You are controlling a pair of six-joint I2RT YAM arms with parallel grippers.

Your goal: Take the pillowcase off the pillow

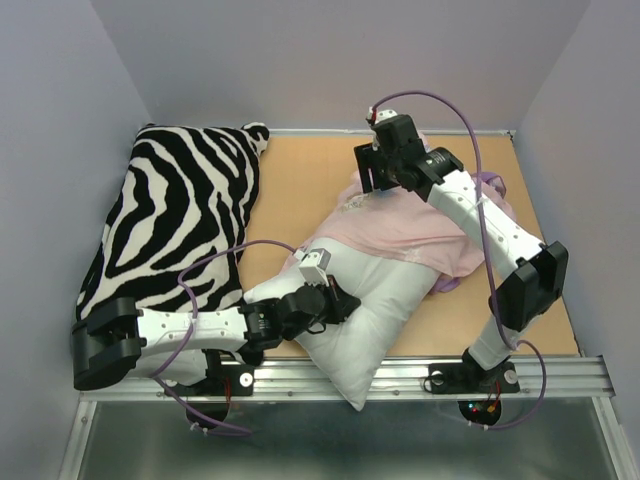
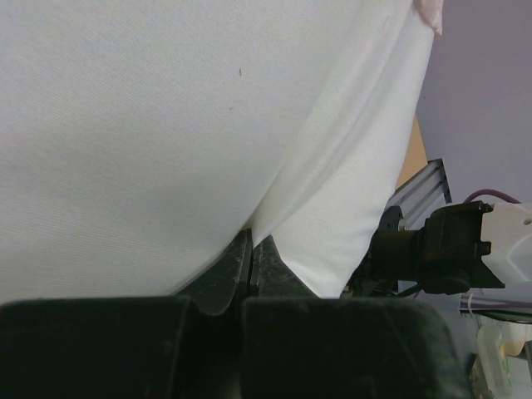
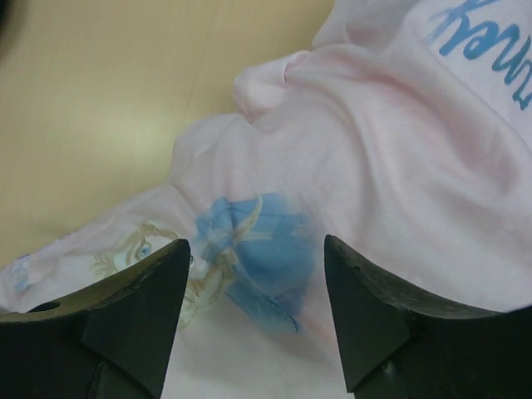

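Observation:
The white pillow (image 1: 385, 300) lies slantwise at the table's front middle, its near corner over the rail. The pale pink pillowcase (image 1: 425, 225), inside out, is bunched over the pillow's far end. My left gripper (image 1: 345, 302) is shut on a fold of the pillow's white fabric near the middle of its upper face. In the left wrist view the jaws (image 2: 252, 237) pinch that fold of the pillow (image 2: 166, 125). My right gripper (image 1: 372, 185) is open just above the pillowcase's far left end. In the right wrist view it (image 3: 254, 241) hovers over the pillowcase (image 3: 391, 166), where a faint princess print shows through.
A zebra-striped pillow (image 1: 180, 215) fills the table's left side up to the back wall. The tan table (image 1: 310, 190) shows between the two pillows. Grey walls close the back and both sides. A metal rail (image 1: 560, 375) runs along the front edge.

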